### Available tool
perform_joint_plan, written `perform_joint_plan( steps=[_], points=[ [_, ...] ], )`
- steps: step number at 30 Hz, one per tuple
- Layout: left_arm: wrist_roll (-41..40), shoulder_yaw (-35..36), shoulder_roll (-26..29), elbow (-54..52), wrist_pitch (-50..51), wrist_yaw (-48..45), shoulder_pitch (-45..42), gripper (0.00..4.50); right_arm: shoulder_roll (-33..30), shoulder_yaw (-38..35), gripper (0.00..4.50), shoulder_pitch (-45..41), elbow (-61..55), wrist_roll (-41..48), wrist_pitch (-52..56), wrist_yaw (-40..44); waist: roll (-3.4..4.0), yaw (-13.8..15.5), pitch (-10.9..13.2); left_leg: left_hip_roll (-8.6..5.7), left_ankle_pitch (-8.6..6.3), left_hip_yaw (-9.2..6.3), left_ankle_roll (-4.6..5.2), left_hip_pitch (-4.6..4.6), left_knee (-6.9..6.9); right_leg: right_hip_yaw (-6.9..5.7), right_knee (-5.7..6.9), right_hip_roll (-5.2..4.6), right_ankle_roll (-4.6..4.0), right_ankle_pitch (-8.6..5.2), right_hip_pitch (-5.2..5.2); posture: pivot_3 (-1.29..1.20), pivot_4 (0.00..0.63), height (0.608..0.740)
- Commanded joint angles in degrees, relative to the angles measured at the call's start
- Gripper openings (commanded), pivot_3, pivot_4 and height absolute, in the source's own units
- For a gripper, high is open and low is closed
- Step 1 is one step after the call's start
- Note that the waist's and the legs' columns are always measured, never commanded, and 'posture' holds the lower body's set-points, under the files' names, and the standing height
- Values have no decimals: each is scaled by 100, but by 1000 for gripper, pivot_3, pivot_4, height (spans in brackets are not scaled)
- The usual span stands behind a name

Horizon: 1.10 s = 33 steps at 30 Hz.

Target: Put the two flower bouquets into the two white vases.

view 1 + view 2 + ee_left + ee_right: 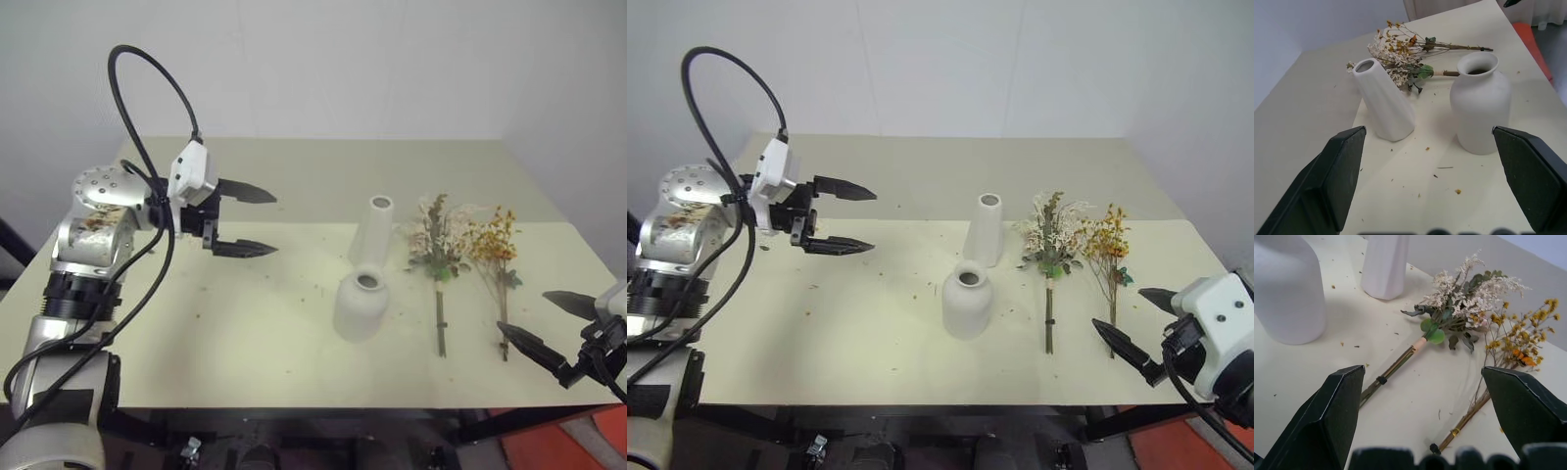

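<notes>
Two white vases stand mid-table: a tall slim one (373, 230) behind a squat rounded one (360, 305) with a narrow neck. To their right two bouquets lie flat, stems toward me: the cream-white and green one (437, 247), and the thin-stemmed yellow-orange one (497, 257) further right. My left gripper (245, 220) hovers open above the table's left part, pointing right toward the vases, nothing between its fingers. My right gripper (549, 326) is open at the table's near right edge, just short of the yellow-orange bouquet's stem ends (1449, 438).
The cream table (245, 323) carries small flower crumbs around the vases. A white wall runs behind it. An orange object (588, 441) sits on the floor at the lower right. A black cable (147, 98) loops above my left arm.
</notes>
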Motion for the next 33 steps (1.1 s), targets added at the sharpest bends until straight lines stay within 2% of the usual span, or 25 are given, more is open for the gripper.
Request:
perform_joint_plan(
  steps=[1,6,15,19,22,26,28,33],
  points=[
    [-6,29,-126,68,-161,-34,-212,4500,4,-306,4465,54,-233,118,91,-89,0,-6,0,0,0,0,0,0,0,0,-1,0,0,0,0,0,150,740],
    [59,45,-214,129,-201,-14,-272,4500,-94,-439,4465,65,-113,176,102,-38,0,-10,0,0,0,0,0,-2,0,0,-1,0,0,0,-2,0,150,740],
    [177,96,-163,99,-209,46,-168,4500,-157,-67,4465,-222,-50,319,91,-131,0,-10,0,0,0,0,0,0,0,1,-1,0,0,0,0,0,150,740],
    [264,28,-150,99,-306,20,-97,4500,-376,523,4465,-1072,280,524,964,-917,-1,-32,-1,-1,0,1,0,0,2,3,-1,-1,1,2,0,0,150,740],
    [334,-66,-276,131,-429,45,-118,4500,-719,1156,4465,-1594,435,498,1403,-1102,0,-26,0,0,0,0,0,5,0,3,4,0,-1,2,-2,0,150,740],
    [272,-87,-645,422,-425,27,-367,4500,-666,1956,4465,-2924,1147,740,2410,-1636,-1,-23,0,-4,0,-1,0,-4,3,2,-1,-3,-1,2,-2,0,150,740],
    [487,-215,-825,707,-679,68,-548,4500,-663,2417,4465,-3523,1575,620,2786,-1826,-1,-16,0,-4,1,-2,1,-13,10,0,-1,-2,1,6,-7,0,150,740],
    [637,-363,-1167,1262,-1051,-58,-889,4500,-805,3149,4465,-4289,2756,112,3043,-1975,0,5,0,-8,0,-8,2,-31,9,-4,-6,-4,-15,16,-20,0,150,740]
  ],
)
